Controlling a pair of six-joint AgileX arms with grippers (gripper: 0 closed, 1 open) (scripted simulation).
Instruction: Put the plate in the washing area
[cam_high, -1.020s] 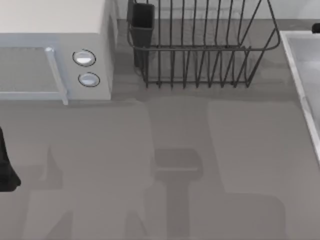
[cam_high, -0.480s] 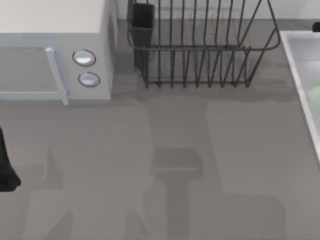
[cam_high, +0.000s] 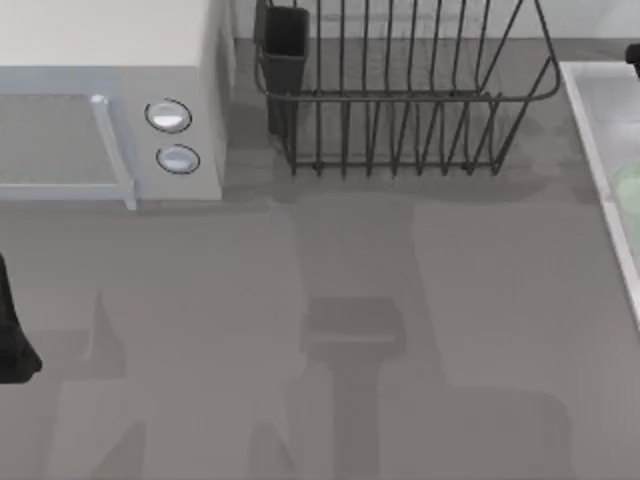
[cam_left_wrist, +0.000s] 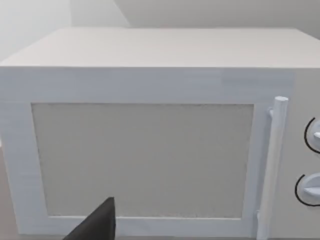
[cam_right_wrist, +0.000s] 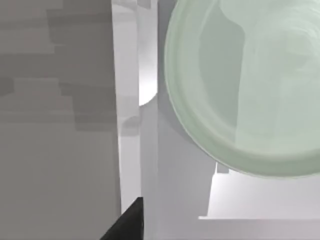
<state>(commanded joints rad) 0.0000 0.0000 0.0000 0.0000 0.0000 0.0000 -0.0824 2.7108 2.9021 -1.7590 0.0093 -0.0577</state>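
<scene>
Top view, and here's the count: one microwave (cam_high: 110, 100) at the far left with two round dials on its panel, one dark wire dish rack (cam_high: 400, 90) at the far middle, and one sink (cam_high: 600, 130) running down the right edge of the grey table (cam_high: 300, 350). A sliver of pale green sits at the far right edge, inside the sink's rim: that's the one plate (cam_high: 630, 195). On the right wrist camera the plate (cam_right_wrist: 250, 90) is big and glossy, lying over the pale inside of the sink (cam_right_wrist: 175, 165), with the sink's raised rim between it and the grey tabletop. One dark fingertip (cam_right_wrist: 127, 222) of the right gripper pokes in at the edge of that view, apart from the plate; how wide the right gripper stands, I can't tell. The left arm (cam_high: 12, 330) sits parked at the left edge of the table, its camera facing the microwave (cam_left_wrist: 150, 150) door and handle, one dark fingertip (cam_left_wrist: 97, 222) showing; its opening I can't tell either.
</scene>
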